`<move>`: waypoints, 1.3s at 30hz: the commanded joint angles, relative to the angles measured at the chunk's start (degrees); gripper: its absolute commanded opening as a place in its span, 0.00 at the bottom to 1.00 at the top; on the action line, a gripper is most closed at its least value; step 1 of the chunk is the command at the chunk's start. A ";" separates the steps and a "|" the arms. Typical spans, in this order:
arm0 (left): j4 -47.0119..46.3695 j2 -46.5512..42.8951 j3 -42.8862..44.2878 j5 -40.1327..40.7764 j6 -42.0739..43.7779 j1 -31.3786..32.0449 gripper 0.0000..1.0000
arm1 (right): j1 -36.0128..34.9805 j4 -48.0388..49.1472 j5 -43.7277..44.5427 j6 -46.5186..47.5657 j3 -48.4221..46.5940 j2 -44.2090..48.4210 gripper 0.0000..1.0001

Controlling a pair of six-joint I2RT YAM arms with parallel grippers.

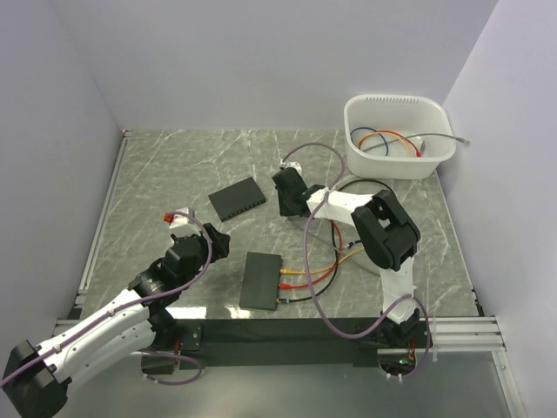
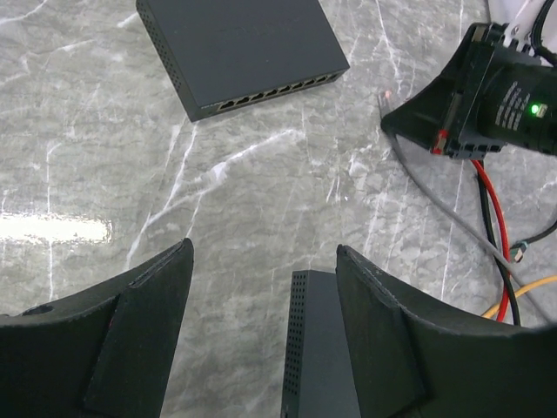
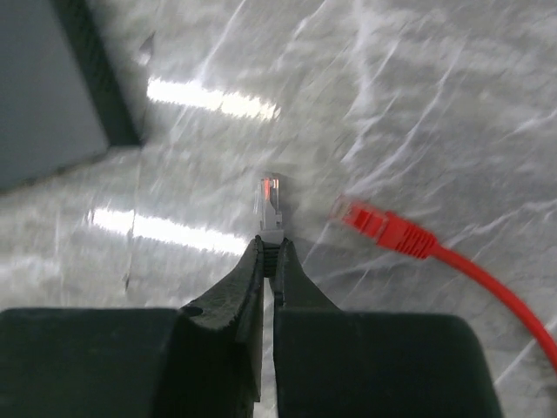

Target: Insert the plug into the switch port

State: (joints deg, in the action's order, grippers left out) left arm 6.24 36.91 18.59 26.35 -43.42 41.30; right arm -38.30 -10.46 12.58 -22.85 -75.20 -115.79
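Note:
My right gripper (image 3: 271, 244) is shut on the grey boot of a clear plug (image 3: 271, 202), which sticks out past the fingertips just above the table. In the top view this gripper (image 1: 285, 196) is right of the far black switch (image 1: 237, 198), whose port row faces the left wrist camera (image 2: 271, 91). The switch's corner shows at the upper left of the right wrist view (image 3: 48, 87). My left gripper (image 2: 264, 252) is open and empty above the bare table beside the near black switch (image 2: 324, 348). In the top view it (image 1: 213, 242) is up-left of that switch (image 1: 261, 280).
A loose red plug (image 3: 383, 228) on its cable lies right of the held plug. Orange, red and black cables (image 1: 306, 277) run from the near switch's right side. A white bin (image 1: 439, 161) with coiled cables stands at the back right. Walls close the left and right sides.

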 commanded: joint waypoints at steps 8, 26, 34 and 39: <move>-2.02 0.97 0.83 -0.86 1.49 -0.34 0.74 | -3.79 -0.54 -2.01 5.27 8.13 23.27 0.00; -5.79 -3.94 13.15 -25.81 -8.08 -0.34 0.61 | -13.46 18.36 -40.52 4.75 30.37 54.34 0.00; -9.40 -4.83 11.73 -31.27 -7.21 -0.34 0.50 | -14.43 19.69 -41.49 4.31 29.67 54.00 0.00; -11.33 -6.66 9.98 -34.60 -7.12 -0.34 0.50 | -14.43 21.79 -43.86 2.99 29.32 53.03 0.00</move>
State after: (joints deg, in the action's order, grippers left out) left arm -1.41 31.92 29.69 -4.21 -50.50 41.15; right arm -52.34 7.18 -28.71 -18.61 -43.83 -62.76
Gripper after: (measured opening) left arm 0.494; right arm 0.038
